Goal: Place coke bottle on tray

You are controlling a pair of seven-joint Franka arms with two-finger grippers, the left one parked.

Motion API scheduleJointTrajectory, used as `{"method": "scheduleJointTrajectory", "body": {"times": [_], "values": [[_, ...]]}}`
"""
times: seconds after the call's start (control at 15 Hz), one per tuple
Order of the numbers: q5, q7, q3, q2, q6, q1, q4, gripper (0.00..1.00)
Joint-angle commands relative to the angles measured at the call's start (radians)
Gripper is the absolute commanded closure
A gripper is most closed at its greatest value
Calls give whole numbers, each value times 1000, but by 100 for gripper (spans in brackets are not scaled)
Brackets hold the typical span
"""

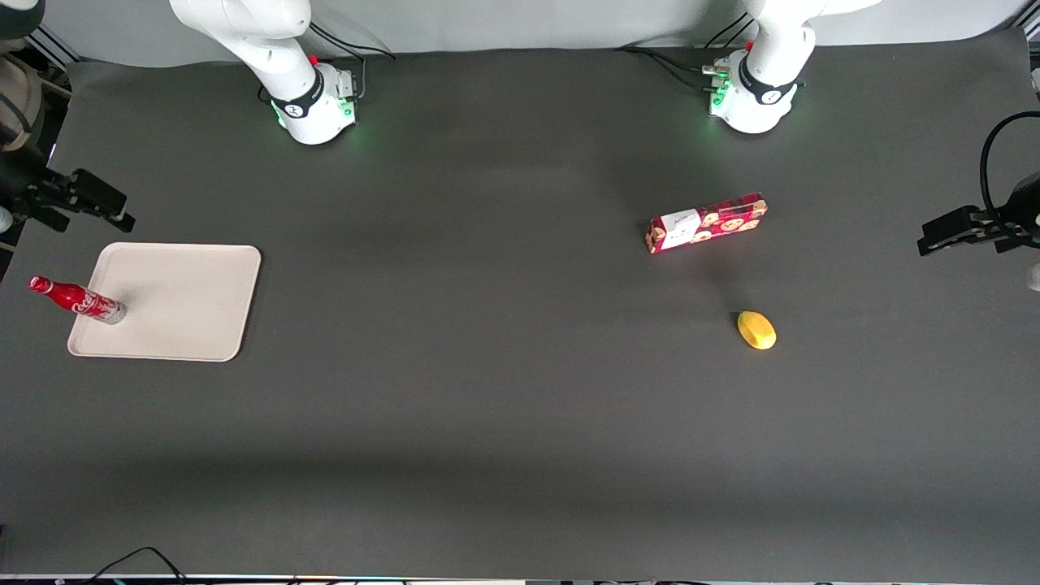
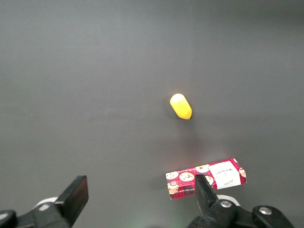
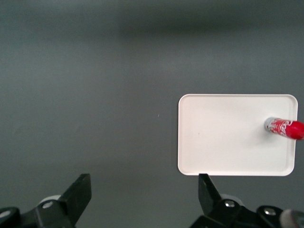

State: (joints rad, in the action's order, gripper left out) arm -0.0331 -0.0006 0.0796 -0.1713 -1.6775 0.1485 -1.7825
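Nothing is held in the gripper point(image 1: 101, 201), whose two fingers are seen set wide apart in the right wrist view, with only dark table between them. It hangs at the working arm's end of the table point(image 1: 504, 390), raised clear of the surface, by the look of its height over the mat in the wrist view.

Below it and nearer to the front camera lies the tray point(image 1: 187, 309), flat on the table; in the right wrist view the tray point(image 3: 228, 137) is seen whole, well clear of the fingertips. On that tray, close to the edge nearest the working arm's end, the coke bottle point(image 1: 77, 299) lies on its side, its red cap sticking outward over the rim. The same bottle point(image 3: 284, 128) is seen from above with its base inside the rim.

Far from the gripper, toward the parked arm's end, a cookie box point(image 1: 707, 223) and a small yellow object point(image 1: 756, 330) lie untouched.

The placement is judged to be done: bottle set down, grip released, arm drawn off. At most a retreat to rest is judged to remain.
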Motion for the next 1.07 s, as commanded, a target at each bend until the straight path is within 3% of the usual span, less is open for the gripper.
{"method": "scheduleJointTrajectory", "body": {"times": [0.0,1.0], "values": [[-50,36,5,-53,18,8,-37,0],[-38,21,32,39,19,25,49,0]]}}
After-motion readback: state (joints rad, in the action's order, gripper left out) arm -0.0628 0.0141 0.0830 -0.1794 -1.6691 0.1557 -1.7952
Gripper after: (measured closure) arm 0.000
